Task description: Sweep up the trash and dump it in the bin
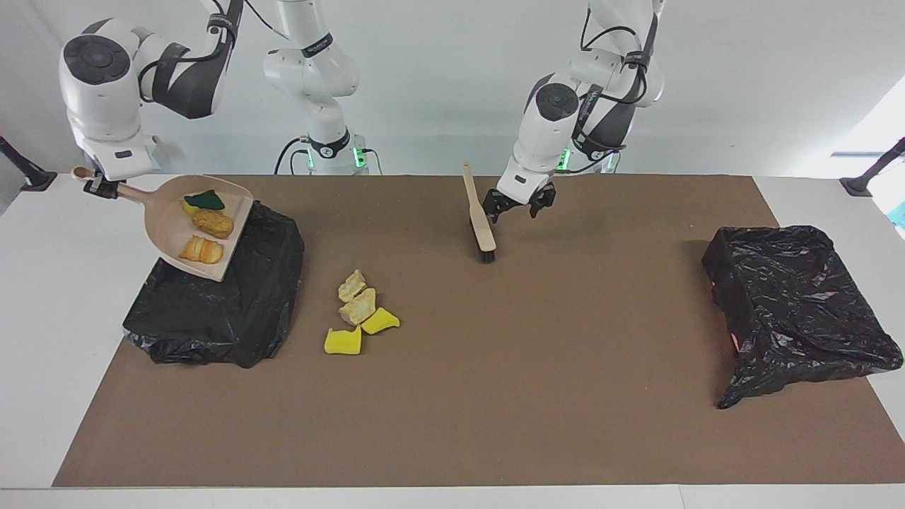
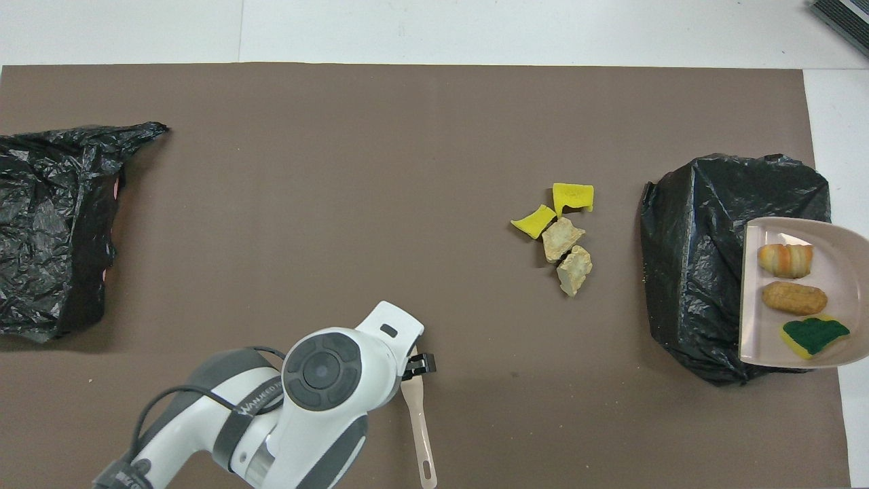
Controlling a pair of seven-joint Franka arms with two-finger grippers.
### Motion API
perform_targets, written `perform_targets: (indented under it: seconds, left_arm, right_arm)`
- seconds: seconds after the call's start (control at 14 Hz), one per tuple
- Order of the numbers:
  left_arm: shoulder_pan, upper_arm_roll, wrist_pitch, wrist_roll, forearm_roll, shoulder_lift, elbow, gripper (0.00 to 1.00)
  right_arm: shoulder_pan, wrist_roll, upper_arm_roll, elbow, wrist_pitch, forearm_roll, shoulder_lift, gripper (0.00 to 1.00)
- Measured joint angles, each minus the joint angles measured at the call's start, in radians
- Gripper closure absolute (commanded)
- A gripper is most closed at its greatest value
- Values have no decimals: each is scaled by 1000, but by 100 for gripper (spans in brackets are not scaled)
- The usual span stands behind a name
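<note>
Upper left of the facing view: the right gripper (image 1: 95, 185) clamps the handle of the beige dustpan (image 1: 173, 233), raised over a black-bagged bin (image 1: 233, 311) and carrying three pieces of trash (image 1: 201, 226). Four loose chunks (image 1: 359, 311) lie beside the bin. At centre top, the left gripper (image 1: 520, 205) hangs spread and empty beside the brush (image 1: 479, 223). Second black bag (image 1: 795, 304) at right.

Four small foam chunks, two yellow (image 1: 343, 341) and two pale tan (image 1: 357, 307), lay clustered on the brown tabletop (image 1: 495, 396); three more, one green-topped (image 1: 200, 201), sat in the raised beige dustpan (image 1: 164, 225)
</note>
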State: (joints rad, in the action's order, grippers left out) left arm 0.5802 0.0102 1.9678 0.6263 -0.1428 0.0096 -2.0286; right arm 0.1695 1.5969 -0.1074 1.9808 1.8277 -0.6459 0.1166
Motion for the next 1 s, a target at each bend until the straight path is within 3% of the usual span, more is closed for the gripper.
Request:
perform_targets:
  seconds: [0.21, 0.71, 1.0]
  left_arm:
    - [-142, 3, -105, -167, 1, 32, 129, 0]
    - [-424, 7, -285, -513, 7, 29, 291, 0]
    - [-479, 7, -315, -574, 80, 17, 337, 0]
  right_arm:
    - [-9, 0, 0, 7, 0, -75, 2, 100]
    - [-129, -167, 2, 12, -108, -208, -1, 100]
    - [-146, -221, 2, 13, -150, -262, -3, 100]
